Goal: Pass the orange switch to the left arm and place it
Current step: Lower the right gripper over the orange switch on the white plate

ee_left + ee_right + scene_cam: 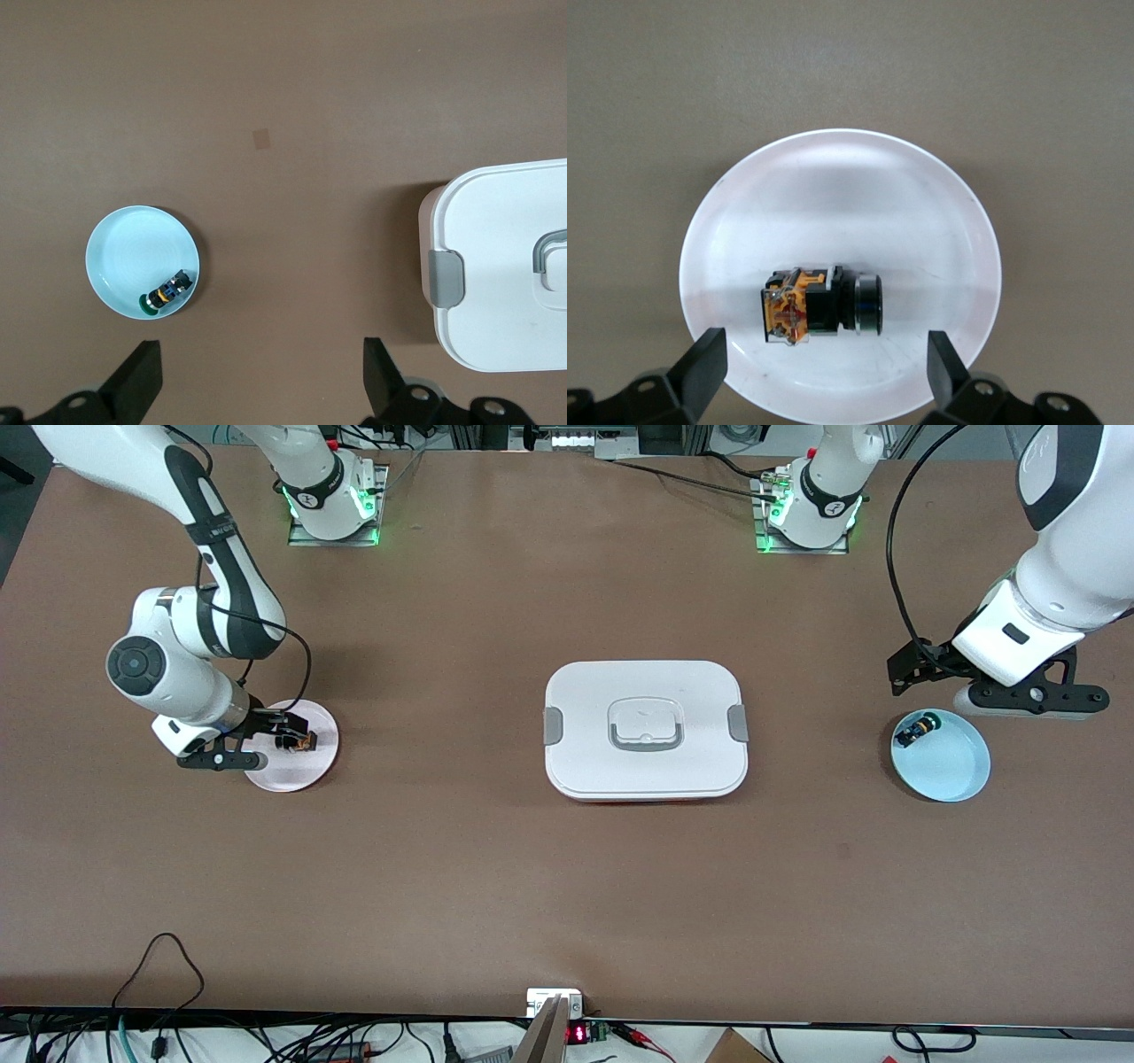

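The orange switch (819, 304) lay on the pink plate (833, 177), beneath the right pincer (824, 372), wide open and empty. Left pincer (261, 381): open, empty, waiting. Switch judged light, rigid, roll-prone; grip its squared body.

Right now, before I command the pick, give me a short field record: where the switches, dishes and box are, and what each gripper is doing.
orange switch: lying on its side in the pink dish, at the right arm's end of the table
right gripper: open, over the pink dish, fingers either side of the orange switch, not gripping it
other switch: in the blue dish, at the left arm's end
left gripper: open, empty, up by the blue dish
box: lid on, mid-table between the dishes
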### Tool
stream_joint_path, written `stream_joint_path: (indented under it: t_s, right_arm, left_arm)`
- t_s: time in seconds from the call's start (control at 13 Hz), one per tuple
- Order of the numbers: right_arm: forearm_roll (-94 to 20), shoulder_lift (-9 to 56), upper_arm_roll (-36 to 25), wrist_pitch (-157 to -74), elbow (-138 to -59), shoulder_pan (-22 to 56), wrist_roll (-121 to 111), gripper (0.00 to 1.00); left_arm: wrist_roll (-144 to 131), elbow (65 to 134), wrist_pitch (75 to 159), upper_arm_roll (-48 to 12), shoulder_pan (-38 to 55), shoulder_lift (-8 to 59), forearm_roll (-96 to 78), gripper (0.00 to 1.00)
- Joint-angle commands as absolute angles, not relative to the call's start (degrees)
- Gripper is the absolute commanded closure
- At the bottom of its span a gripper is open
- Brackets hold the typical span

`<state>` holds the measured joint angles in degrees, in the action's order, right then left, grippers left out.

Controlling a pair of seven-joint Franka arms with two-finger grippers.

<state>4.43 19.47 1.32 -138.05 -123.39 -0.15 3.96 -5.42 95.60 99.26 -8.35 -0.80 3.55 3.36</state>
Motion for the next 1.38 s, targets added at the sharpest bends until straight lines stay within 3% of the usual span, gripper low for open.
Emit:
stream_joint_path:
  t_s: [0.0,1.23,1.31]
  right_arm:
    - [5.3,20.8,1.7,-140.4,-123.7,-0.2,3.6,0.0]
    - [6.1,25.0,1.7,-149.4,-127.0,-0.2,-0.9,0.0]
    - [6.1,25.1,1.7,-149.4,-127.0,-0.2,-1.4,0.06]
  left_arm:
    - [-6.0,94.0,98.5,-8.4,-0.5,4.3,4.4,0.0]
    - [-6.0,94.0,98.4,-8.5,-0.5,4.2,4.3,0.0]
    - [-6.0,94.0,98.3,-8.5,-0.5,4.2,4.4,0.0]
